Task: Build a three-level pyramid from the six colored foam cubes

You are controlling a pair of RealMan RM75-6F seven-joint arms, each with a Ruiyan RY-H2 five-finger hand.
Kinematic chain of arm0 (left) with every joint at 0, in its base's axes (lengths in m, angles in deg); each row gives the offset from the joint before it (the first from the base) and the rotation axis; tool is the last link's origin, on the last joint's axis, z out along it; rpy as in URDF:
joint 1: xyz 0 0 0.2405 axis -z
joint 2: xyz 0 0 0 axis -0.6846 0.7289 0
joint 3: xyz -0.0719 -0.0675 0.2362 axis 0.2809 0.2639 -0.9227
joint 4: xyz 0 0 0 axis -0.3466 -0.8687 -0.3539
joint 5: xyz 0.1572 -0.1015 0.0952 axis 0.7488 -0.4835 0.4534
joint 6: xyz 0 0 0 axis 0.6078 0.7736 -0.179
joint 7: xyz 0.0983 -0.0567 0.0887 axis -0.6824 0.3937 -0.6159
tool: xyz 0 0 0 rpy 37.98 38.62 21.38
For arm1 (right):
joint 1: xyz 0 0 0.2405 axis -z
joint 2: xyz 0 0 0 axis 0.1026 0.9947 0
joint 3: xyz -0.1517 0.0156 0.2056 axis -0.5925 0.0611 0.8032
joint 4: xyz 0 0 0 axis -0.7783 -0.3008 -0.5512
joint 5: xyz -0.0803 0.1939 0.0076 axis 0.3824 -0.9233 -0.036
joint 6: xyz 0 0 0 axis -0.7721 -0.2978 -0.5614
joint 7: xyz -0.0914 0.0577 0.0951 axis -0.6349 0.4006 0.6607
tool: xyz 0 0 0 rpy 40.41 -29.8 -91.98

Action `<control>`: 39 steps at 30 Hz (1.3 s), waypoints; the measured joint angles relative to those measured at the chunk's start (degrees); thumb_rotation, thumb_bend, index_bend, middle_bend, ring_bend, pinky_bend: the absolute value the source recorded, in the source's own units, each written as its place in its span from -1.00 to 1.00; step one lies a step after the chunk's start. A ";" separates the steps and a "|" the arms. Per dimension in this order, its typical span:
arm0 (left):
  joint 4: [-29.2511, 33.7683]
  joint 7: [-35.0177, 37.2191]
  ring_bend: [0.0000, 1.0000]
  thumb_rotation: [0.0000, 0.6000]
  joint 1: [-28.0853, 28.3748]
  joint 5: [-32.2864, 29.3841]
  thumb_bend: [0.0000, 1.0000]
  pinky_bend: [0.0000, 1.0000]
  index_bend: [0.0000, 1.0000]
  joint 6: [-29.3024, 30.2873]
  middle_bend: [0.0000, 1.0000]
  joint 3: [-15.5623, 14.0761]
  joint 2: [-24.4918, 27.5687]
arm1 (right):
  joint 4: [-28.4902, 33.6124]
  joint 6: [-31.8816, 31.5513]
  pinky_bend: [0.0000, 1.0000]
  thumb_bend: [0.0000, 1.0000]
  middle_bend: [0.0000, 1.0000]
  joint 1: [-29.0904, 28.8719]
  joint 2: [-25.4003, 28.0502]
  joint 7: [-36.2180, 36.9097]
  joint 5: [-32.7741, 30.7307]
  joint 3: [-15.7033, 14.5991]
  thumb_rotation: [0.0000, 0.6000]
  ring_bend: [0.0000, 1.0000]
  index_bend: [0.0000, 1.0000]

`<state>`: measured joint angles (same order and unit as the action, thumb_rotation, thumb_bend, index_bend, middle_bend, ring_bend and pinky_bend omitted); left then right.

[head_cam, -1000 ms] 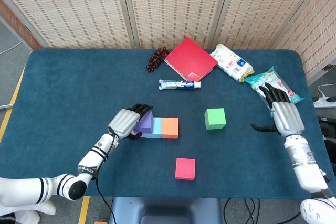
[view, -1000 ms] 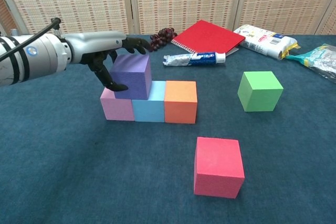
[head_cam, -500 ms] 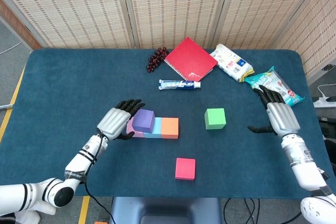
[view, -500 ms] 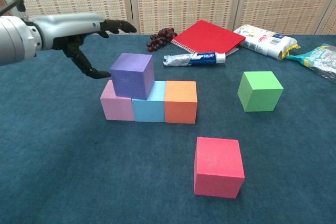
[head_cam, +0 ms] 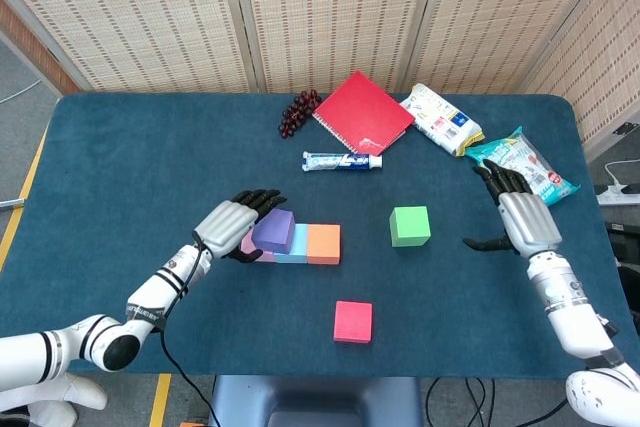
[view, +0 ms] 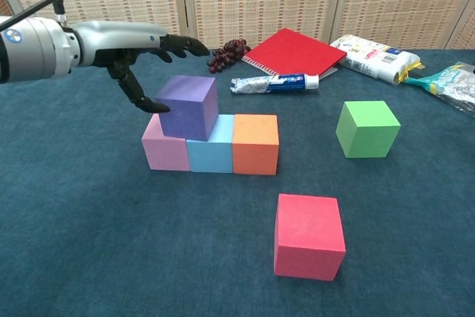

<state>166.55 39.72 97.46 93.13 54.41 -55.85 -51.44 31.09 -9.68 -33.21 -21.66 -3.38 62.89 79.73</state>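
A pink cube [view: 165, 150], a light blue cube [view: 210, 154] and an orange cube [view: 255, 144] stand in a row. A purple cube [view: 189, 107] sits on top, over the pink and blue ones, turned slightly askew. My left hand [view: 133, 50] hovers at its left with fingers spread above it, and the thumb tip is close to the cube's near face. It holds nothing. The green cube [head_cam: 410, 225] stands alone to the right. Further right, my right hand [head_cam: 520, 219] is open above the table. The red cube [head_cam: 353, 321] lies near the front edge.
Along the back lie dark grapes [head_cam: 298, 112], a red notebook [head_cam: 362, 113], a toothpaste tube [head_cam: 342, 160] and two snack bags [head_cam: 441, 119] [head_cam: 522, 159]. The blue cloth table [head_cam: 120, 167] spreads to the left.
My left hand let go of the purple cube, drew back to the left, then came back until its thumb is close to the cube. The right hand drifted slightly left toward the green cube.
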 measured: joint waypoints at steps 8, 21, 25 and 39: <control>-2.70 0.51 -0.90 1.00 3.52 -3.40 -0.40 -0.75 -0.70 -3.81 -0.73 0.72 -1.37 | -0.79 -0.12 -0.90 -0.58 -0.92 0.33 -0.06 1.19 0.33 -0.17 1.00 -1.00 -1.00; -3.41 -3.97 -0.51 1.00 4.19 -6.10 -0.41 -0.63 -0.28 2.08 -0.21 -0.07 -3.89 | -2.57 0.36 -0.90 -0.58 -0.92 0.54 -0.35 3.09 0.70 -0.26 1.00 -1.00 -1.00; -2.13 -5.29 -0.51 1.00 3.96 -7.15 -0.41 -0.62 -0.29 4.21 -0.23 -0.05 -4.06 | -2.67 0.48 -0.90 -0.58 -0.92 0.47 -0.38 3.24 0.84 -0.23 1.00 -1.00 -1.00; -1.17 -7.98 -0.51 1.00 4.58 -10.36 -0.41 -0.62 -0.31 5.02 -0.24 -0.38 -4.95 | -2.96 0.60 -0.90 -0.58 -0.92 0.58 -0.33 3.24 0.62 -0.38 1.00 -1.00 -1.00</control>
<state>165.38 31.74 102.04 82.76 59.43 -56.23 -56.39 28.12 -9.08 -32.63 -21.99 -0.14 63.50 79.35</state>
